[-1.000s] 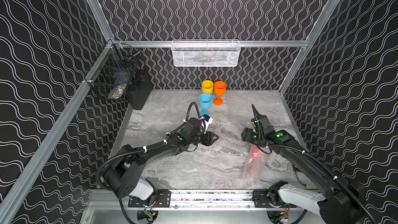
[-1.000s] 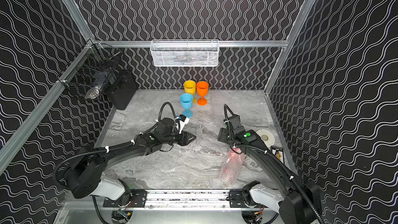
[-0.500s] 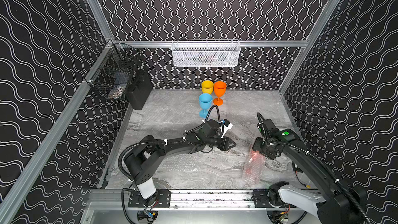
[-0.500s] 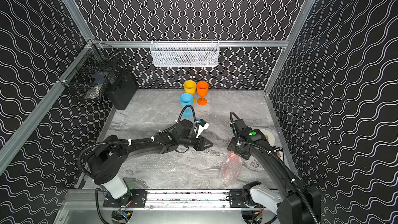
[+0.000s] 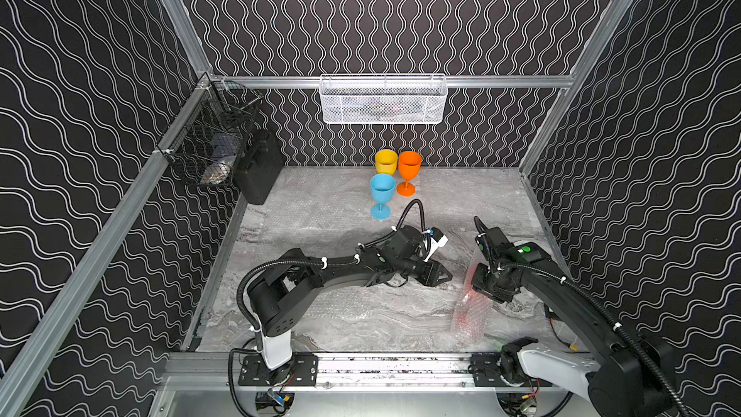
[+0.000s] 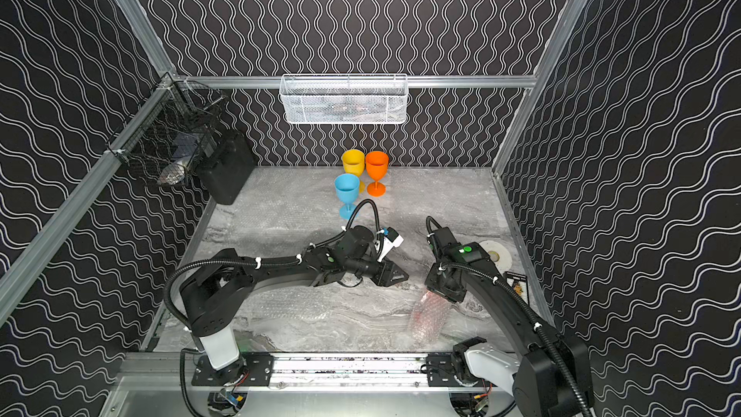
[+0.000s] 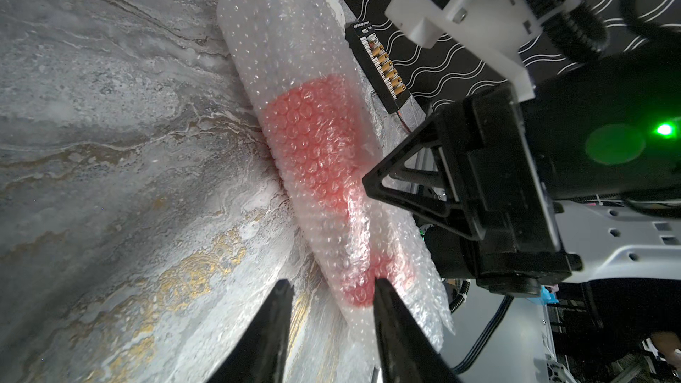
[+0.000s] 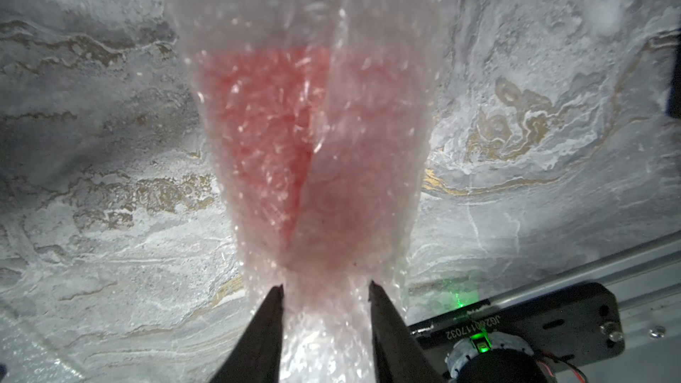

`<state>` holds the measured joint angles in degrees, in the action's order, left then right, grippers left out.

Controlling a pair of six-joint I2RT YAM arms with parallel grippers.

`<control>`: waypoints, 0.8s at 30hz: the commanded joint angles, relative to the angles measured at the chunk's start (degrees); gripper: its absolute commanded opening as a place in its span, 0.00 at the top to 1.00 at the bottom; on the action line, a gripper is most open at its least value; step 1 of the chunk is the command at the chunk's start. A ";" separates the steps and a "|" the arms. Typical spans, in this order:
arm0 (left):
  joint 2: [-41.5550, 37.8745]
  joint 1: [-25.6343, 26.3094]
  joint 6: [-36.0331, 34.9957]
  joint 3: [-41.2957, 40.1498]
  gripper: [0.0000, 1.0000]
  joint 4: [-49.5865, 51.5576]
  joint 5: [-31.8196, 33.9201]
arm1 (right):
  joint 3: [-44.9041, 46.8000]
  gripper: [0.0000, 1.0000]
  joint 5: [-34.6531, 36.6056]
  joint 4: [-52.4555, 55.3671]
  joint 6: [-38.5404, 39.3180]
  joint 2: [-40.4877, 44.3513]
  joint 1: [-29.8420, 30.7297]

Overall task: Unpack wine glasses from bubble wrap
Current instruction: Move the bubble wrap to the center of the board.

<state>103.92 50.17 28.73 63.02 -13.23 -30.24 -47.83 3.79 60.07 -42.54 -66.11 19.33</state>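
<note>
"How far along is the unpacking?"
"The yellow plastic goblet [image 5: 385,161], orange goblet [image 5: 409,167] and light blue goblet [image 5: 382,188] stand unwrapped at the back."
"What's left?"
"The red goblet [image 7: 313,134] lies near the front inside a clear bubble-wrap tube [image 7: 280,23]. The right gripper [image 8: 325,285] pinches the tube's narrow end. The left gripper [image 7: 329,283] is spread and empty beside it."

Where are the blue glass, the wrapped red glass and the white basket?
blue glass [image 5: 382,193]: in a top view, on the bowl's side.
wrapped red glass [image 7: 313,134]: left wrist view, on the red showing through the wrap.
white basket [image 5: 383,108]: in a top view, on its front mesh wall.

Black jointed arms [image 5: 341,270]; white bases [image 5: 276,349]; ribbed cables [image 5: 288,261]; green lights [image 5: 523,249].
</note>
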 commanded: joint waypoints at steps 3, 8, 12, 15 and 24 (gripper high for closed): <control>0.14 0.01 -2.61 1.84 0.57 3.14 0.69 | -0.59 0.81 -4.65 -2.12 2.07 -1.81 0.48; -1.58 -0.38 -6.02 2.53 0.56 8.05 4.59 | -1.33 0.92 -7.52 -4.06 2.80 -2.14 2.34; -2.71 -2.01 -3.04 -0.12 0.56 5.36 4.12 | -1.91 0.92 -8.95 -6.62 1.82 -1.60 6.01; -3.22 -3.67 0.29 -2.88 0.56 2.57 3.17 | -3.10 0.92 -8.90 -8.40 1.29 -2.22 11.25; -7.59 -4.78 2.86 -11.04 0.55 0.25 4.89 | -1.31 0.91 -7.96 -14.46 1.21 -3.83 16.35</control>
<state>96.90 45.39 30.02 53.80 -9.98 -24.49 -50.22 -3.84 49.54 -40.12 -70.65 35.51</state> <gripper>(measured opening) 0.442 0.090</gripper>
